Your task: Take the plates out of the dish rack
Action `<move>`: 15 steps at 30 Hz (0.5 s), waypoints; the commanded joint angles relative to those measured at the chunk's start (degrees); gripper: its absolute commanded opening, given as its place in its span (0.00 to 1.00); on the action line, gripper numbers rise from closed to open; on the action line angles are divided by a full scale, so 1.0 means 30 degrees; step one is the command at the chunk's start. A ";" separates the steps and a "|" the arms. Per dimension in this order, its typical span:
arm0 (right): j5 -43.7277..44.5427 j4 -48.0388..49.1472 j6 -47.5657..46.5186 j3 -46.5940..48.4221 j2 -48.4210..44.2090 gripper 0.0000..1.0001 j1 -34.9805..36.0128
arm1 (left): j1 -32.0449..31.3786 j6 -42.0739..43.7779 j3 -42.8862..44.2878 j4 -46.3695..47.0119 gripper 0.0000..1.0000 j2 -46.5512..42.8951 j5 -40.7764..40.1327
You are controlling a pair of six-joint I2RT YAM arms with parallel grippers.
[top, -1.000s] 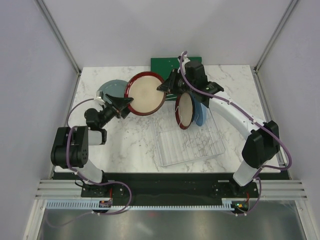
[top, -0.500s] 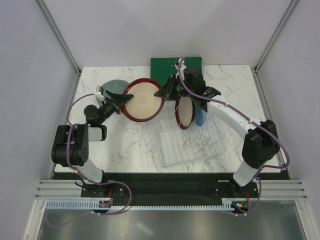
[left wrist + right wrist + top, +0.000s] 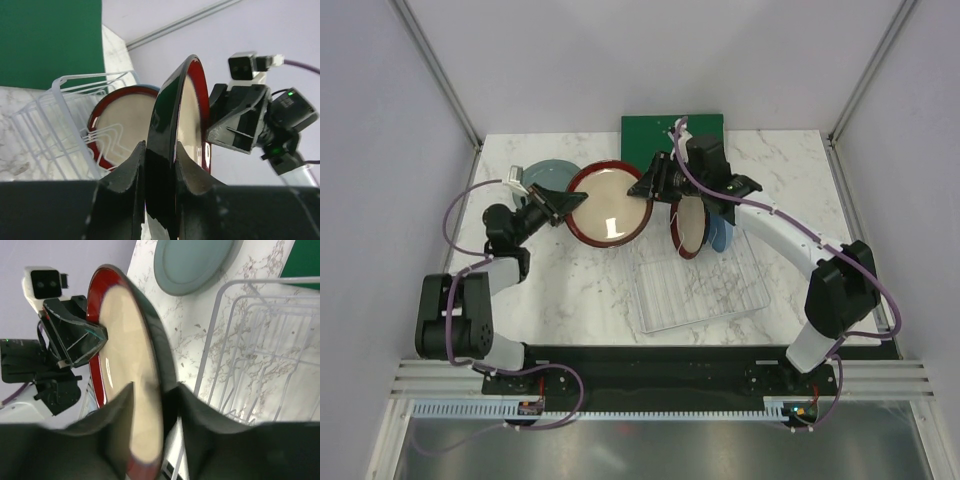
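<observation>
A round plate (image 3: 610, 205) with a dark red-brown rim and a cream centre is hanging in the air above the marble table (image 3: 570, 285), between the grey-green plate (image 3: 542, 176) and the dish rack (image 3: 705, 292). The left gripper (image 3: 566, 203) is pinching its left rim and the right gripper (image 3: 647, 184) is opening around the opposite rim, so only the left fingers are clamping this plate. Its glossy face is reflecting a bright spot of light. A second plate (image 3: 688, 222) of the same colours is standing on its edge in the white wire dish rack, with the smaller light blue plate (image 3: 723, 235) just behind it. The grey-green plate is lying flat on the table, near the green board (image 3: 660, 127).
</observation>
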 commanded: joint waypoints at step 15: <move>0.6227 -0.4318 -0.4760 0.3910 -0.1130 0.82 0.0208 | 0.1989 0.7127 0.4810 -0.9699 0.02 -0.2379 -0.1594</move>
